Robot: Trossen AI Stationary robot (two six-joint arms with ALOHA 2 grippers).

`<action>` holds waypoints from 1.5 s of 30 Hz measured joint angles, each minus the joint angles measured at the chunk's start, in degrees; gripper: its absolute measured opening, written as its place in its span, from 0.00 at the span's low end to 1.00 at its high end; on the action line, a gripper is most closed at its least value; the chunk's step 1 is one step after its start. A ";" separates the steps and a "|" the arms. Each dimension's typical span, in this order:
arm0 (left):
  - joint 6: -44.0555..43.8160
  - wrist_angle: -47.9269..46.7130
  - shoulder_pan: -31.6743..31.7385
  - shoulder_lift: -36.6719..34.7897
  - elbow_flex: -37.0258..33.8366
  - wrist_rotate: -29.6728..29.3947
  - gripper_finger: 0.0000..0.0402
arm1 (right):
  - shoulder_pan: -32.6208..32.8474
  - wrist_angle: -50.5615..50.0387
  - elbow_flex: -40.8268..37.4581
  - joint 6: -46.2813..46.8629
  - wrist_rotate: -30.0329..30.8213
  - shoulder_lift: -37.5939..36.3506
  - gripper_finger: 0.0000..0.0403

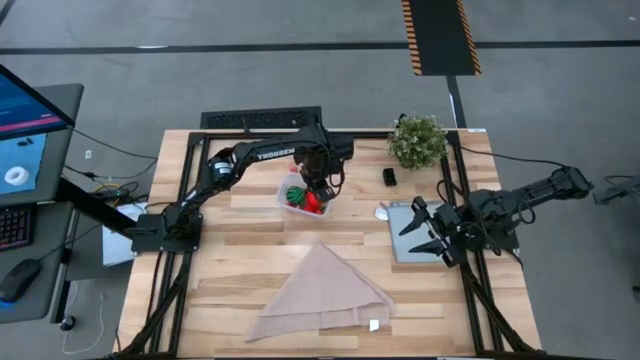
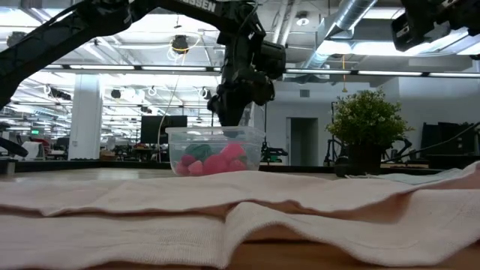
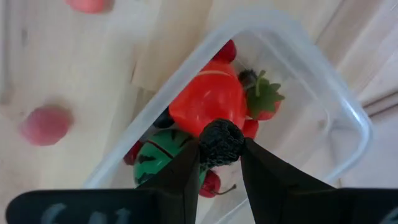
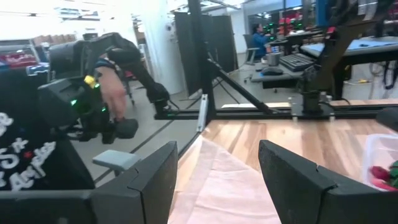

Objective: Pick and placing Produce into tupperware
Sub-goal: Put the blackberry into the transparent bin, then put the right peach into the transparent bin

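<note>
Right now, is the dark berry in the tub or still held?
Still held. The left gripper fingers are shut on the dark berry, above the tupperware holding the red pepper.

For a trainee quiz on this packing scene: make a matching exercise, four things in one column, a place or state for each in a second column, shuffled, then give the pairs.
Things:
1. left gripper
2. right gripper
3. potted plant
4. beige cloth

Places or states:
A. folded on the near part of the table
B. open, above the grey panel
C. at the far edge of the table
D. shut on a dark berry, over the tupperware

Pairs: 1-D, 2-B, 3-C, 4-A
</note>
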 joint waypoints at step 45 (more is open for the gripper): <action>13.71 38.09 -6.09 -16.81 -0.46 29.01 0.59 | -0.36 1.11 0.00 -0.09 3.32 -0.07 0.62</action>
